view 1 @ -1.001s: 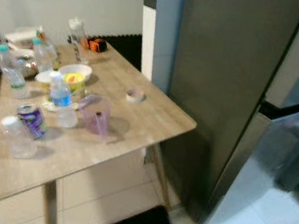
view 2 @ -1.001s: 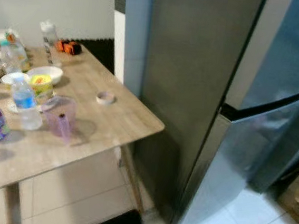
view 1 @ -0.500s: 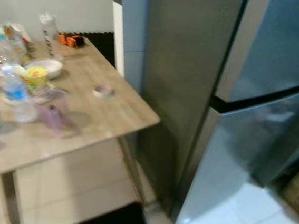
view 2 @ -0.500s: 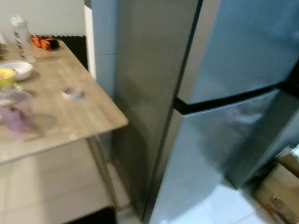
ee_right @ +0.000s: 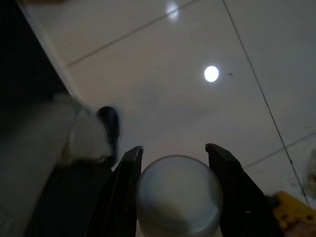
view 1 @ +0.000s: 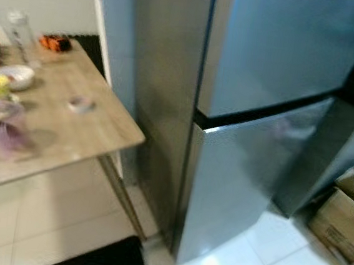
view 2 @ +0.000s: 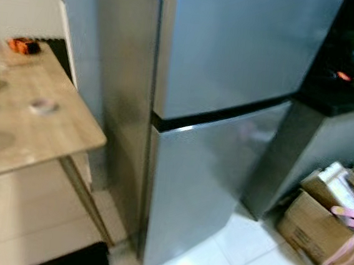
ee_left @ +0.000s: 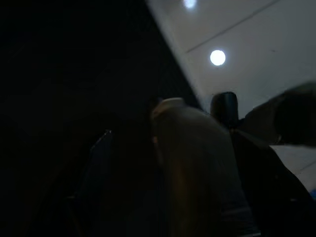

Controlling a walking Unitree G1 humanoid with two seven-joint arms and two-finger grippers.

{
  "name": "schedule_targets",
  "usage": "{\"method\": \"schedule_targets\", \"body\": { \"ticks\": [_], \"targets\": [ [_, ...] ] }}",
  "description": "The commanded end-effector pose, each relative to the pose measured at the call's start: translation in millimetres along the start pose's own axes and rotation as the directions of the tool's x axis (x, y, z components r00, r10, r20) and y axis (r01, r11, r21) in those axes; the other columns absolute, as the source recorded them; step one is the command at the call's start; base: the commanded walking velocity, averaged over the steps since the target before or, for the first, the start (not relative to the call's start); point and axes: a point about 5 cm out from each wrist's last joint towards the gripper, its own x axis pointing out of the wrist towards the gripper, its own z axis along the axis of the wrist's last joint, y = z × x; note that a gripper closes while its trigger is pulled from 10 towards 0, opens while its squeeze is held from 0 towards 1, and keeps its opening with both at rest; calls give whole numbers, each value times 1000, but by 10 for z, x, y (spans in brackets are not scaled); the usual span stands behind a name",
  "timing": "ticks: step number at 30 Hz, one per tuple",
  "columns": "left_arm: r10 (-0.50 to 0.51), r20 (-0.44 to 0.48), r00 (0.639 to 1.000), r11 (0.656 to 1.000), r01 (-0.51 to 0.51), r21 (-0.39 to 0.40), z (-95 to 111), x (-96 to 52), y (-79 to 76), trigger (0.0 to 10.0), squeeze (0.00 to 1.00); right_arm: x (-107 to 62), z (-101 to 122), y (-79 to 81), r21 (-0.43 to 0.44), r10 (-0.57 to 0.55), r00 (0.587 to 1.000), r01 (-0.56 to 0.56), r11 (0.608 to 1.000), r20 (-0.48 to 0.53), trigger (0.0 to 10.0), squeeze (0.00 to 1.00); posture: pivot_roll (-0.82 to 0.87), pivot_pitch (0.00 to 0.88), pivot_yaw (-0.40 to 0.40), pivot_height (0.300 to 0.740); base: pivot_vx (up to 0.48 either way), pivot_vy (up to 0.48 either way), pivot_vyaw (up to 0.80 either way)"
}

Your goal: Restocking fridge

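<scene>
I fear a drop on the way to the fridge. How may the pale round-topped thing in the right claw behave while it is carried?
The pale round-topped thing looks smooth and faintly glossy, so it may slip. The right claw touches it with its fingers on two sides, so it could probably swivel between them. Its weight cannot be judged.

Right gripper point(ee_right: 176, 163): two long black fingers point(ee_right: 121, 190), flat, tapering toward blunt tips, smooth matte surfaces. Left gripper point(ee_left: 163, 163): dark, blurred shapes in shade, black rounded part beside pale stub, detail unreadable
</scene>
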Motion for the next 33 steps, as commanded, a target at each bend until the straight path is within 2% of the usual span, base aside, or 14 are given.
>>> {"method": "schedule_targets", "body": {
  "ticks": [1,6,14,25,33],
  "targets": [
    [-3,-10,1000,1000,3,4,-21,-2,-5,10000,0,-2,52,-24,1,0,1000,0,1000,22,10000,0,-93,0,1,740,0,-442,613],
    [2,-7,1000,1000,-2,2,-20,-3,-1,10000,0,0,46,-9,-5,19,1000,-19,1000,18,10000,0,-95,0,4,740,0,-401,698],
    [12,0,1000,1000,-12,-6,-9,-2,5,10000,0,-12,30,-46,7,-11,1000,11,1000,22,10000,0,-98,0,1,740,0,0,735],
    [1,-3,1000,1000,-1,9,-2,5,-19,10000,0,-14,47,-60,26,-14,999,13,1000,34,10000,0,-106,5,3,740,0,0,0],
    [1,1,1000,1000,-1,-2,-3,2,-7,10000,0,-14,35,-54,26,-14,999,13,1000,29,10000,0,-103,4,5,740,0,-472,0]
  ]
}}
